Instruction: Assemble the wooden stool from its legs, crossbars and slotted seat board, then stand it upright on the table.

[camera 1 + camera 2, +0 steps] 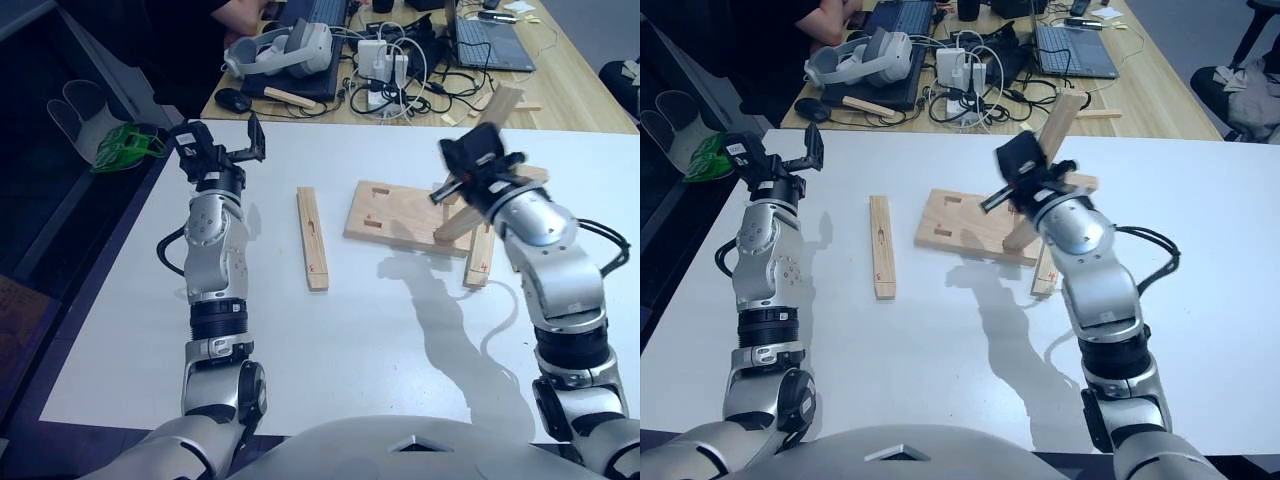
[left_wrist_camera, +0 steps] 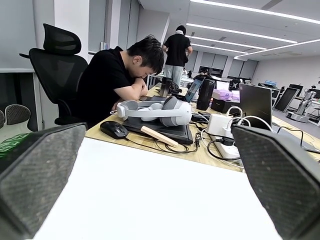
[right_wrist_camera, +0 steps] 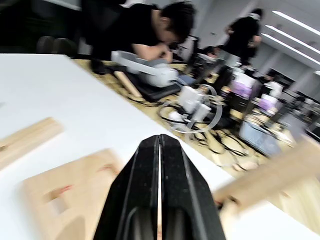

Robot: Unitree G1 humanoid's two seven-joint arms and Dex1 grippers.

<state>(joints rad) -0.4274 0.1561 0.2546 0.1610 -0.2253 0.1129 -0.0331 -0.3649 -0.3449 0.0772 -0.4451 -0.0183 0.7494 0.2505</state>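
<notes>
**While the leg leans, the joint can slip**

Though its two fingers are pressed flat together with nothing between them, the right pincer (image 3: 160,145) sits just beside a tilted leg (image 1: 502,103) in the upper right of the frame, perhaps touching it. That leg rises from the right end of the seat board (image 1: 395,215). Its foot shows on the board, but I cannot tell whether it sits in a slot.

With no real hold on the leg, a sideways nudge could tip it over or push the board across the tabletop (image 1: 350,350). Nothing steadies the board: the left pincer (image 1: 228,145) hangs wide open in the upper left, well apart from the wood.

By count there is one seat board, with two slots showing. Four sticks show:
- the leaning leg
- a flat bar (image 1: 480,262) touching the board's right edge
- a short piece (image 1: 532,174) behind the right wrist
- a loose bar (image 1: 312,240) lying alone at centre
</notes>
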